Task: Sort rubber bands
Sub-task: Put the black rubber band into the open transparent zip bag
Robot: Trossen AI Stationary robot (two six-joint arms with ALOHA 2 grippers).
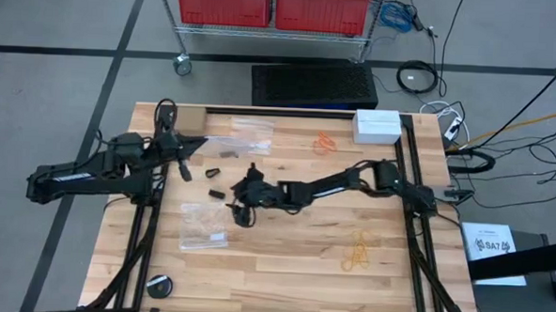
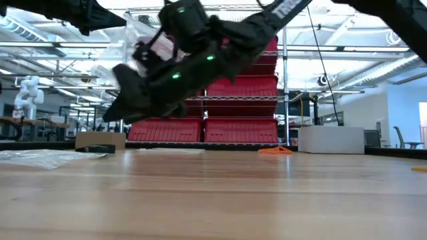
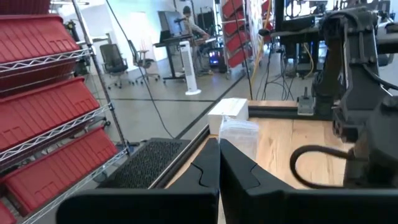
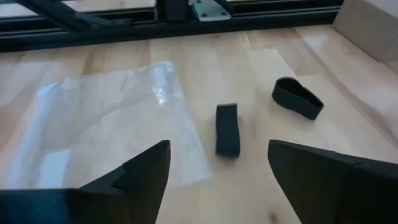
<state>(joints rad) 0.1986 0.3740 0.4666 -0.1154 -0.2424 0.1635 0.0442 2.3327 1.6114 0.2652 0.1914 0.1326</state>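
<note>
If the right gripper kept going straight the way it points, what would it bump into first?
Probably the black rubber band lying flat on the table, right ahead between the open right gripper's fingers. The clear plastic bag lies off to one side; depth is hard to judge.

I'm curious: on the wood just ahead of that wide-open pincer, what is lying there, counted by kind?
Black rubber bands: 2
Clear plastic bag: 1
Total: 3
</note>
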